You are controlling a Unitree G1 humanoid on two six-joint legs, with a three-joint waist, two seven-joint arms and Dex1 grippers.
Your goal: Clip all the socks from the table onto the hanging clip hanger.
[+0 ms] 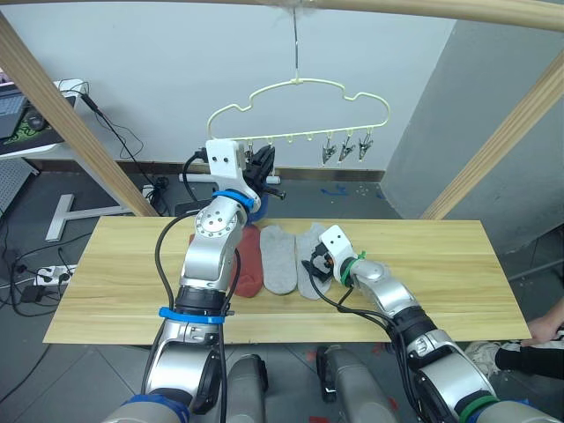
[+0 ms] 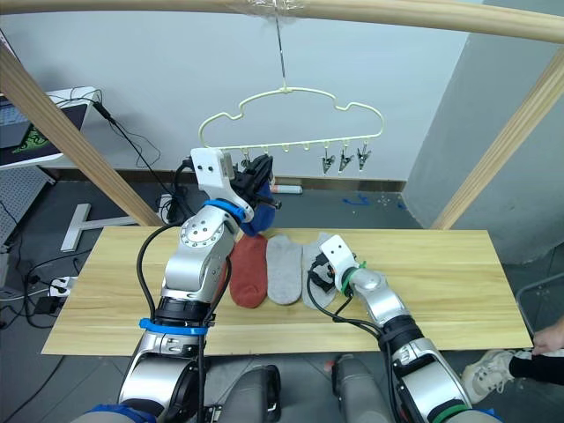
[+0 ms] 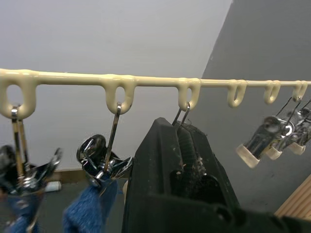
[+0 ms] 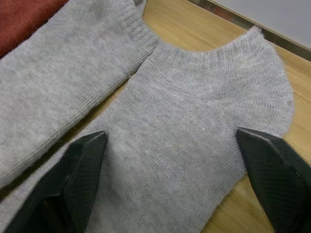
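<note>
Clips (image 3: 104,162) gripping blue socks (image 3: 90,211), wrist view

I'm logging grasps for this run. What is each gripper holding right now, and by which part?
The right gripper is open over a light grey sock and grips nothing. The left gripper is shut at a clip of the clip hanger; what it pinches cannot be told.

Behind the table you have a thick wooden frame: a top pole (image 2: 397,11) at twelve o'clock, one slanted pole (image 1: 75,132) at ten, another (image 1: 498,145) at two. At nine o'clock a white desk (image 1: 40,145) holds a laptop (image 1: 13,110), with cables (image 1: 119,132) trailing to a power strip (image 1: 40,280) on the floor. At four o'clock you'll see a person's hand (image 1: 542,326).
</note>
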